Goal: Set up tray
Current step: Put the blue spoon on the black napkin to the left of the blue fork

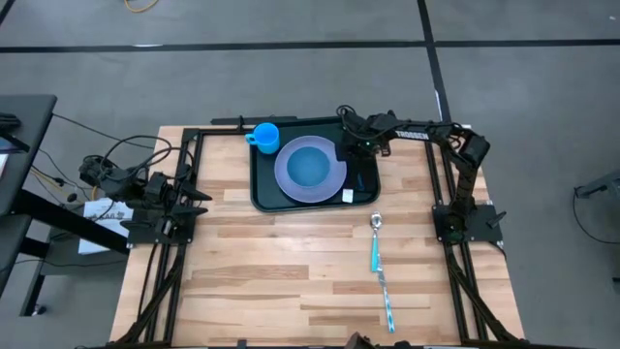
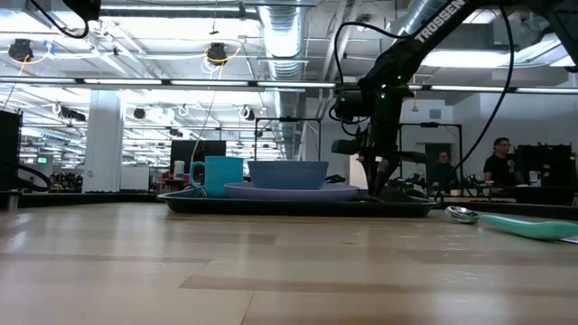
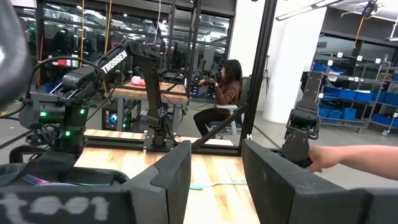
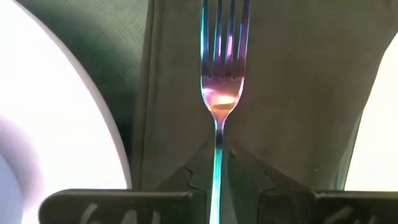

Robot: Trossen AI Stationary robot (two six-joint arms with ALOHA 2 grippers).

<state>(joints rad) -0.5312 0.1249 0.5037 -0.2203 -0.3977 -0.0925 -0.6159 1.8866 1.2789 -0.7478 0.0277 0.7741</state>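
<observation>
- We find the tray at the upper centre of the high view, at the table's far edge, carrying a plate, a bowl and a blue cup.
- The right arm reaches in from the upper right, bent at the elbow. Its gripper is pinched on a fork's handle above a dark napkin.
- The left gripper waits at the left edge, fingers spread.
- A spoon lies on the table at lower right, beyond the tray.
</observation>
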